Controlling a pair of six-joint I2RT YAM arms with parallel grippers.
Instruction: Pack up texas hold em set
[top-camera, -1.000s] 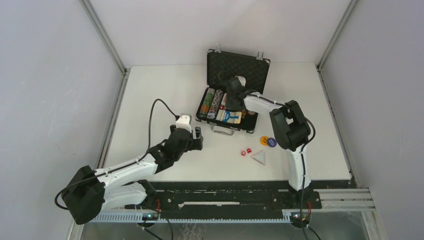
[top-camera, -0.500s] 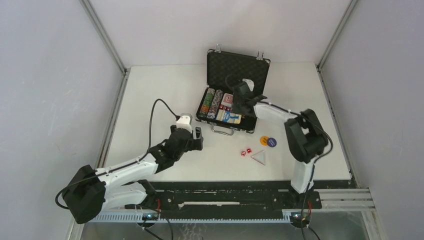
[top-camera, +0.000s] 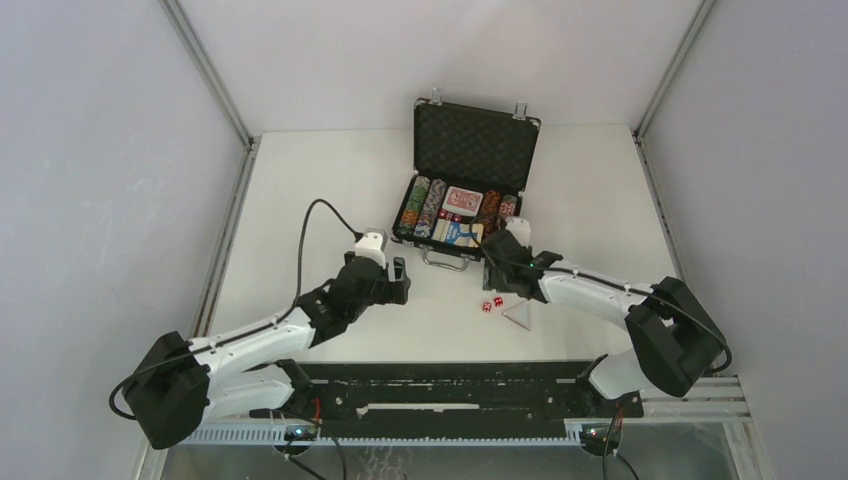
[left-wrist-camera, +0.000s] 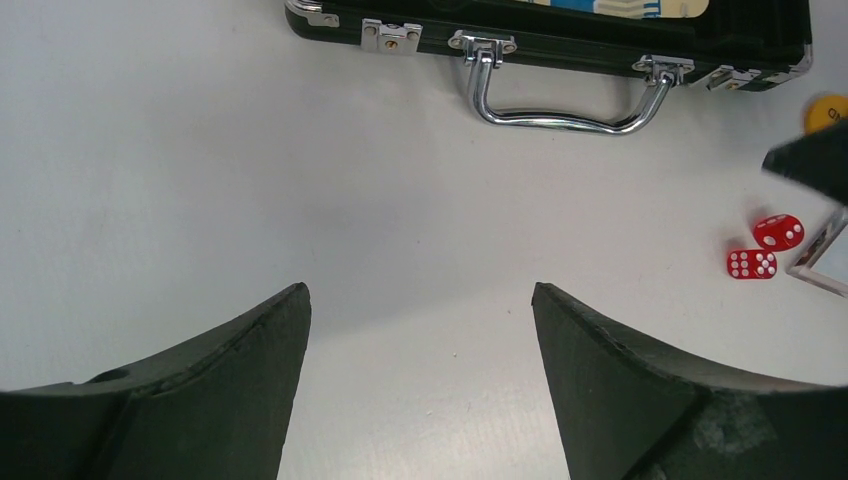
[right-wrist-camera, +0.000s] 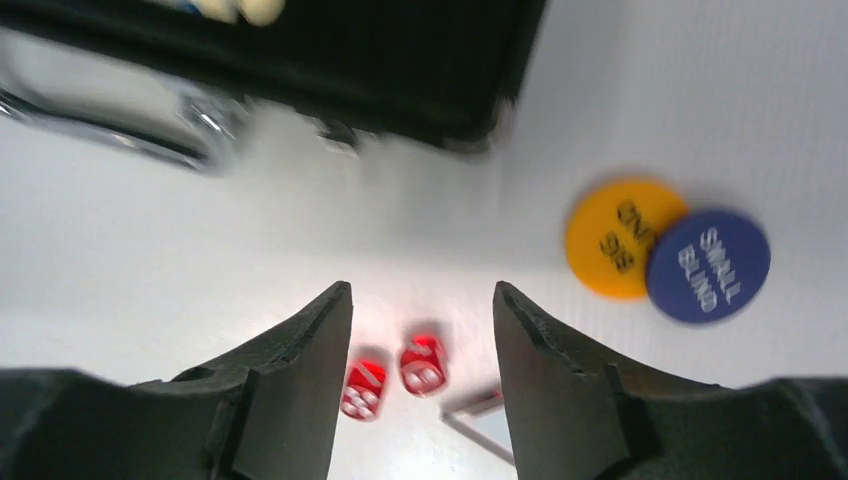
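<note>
— Briefcase (top-camera: 470, 145): where does it stand, and in what state?
— At the far middle of the white table (top-camera: 330, 190). The lid is raised upright with its foam lining exposed, and the silver handle (left-wrist-camera: 565, 105) faces the arms.

— Contents of the tray?
— Rows of poker chips (top-camera: 425, 207) fill the left and right ends. Red-backed cards (top-camera: 462, 199) lie between them at the back, and blue-boxed cards (top-camera: 459, 233) lie in front of those.

— Pieces outside the case?
— Two red dice (top-camera: 497, 301) sit side by side on the table, near the front right corner of the case. The triangle piece (top-camera: 518, 315) lies just beside them on the right. In the right wrist view, a yellow button (right-wrist-camera: 620, 237) and a blue button (right-wrist-camera: 708, 264) marked SMALL BLIND lie together; the blue one overlaps the yellow one.

— Right gripper (right-wrist-camera: 420, 295)?
— It is over the table between the case front and the dice. Its fingers are moderately parted with nothing between them, and the dice show through the gap in its own camera.

— Left gripper (left-wrist-camera: 420, 290)?
— It is spread wide and empty, over bare table to the left front of the case, pointing toward the handle.
</note>
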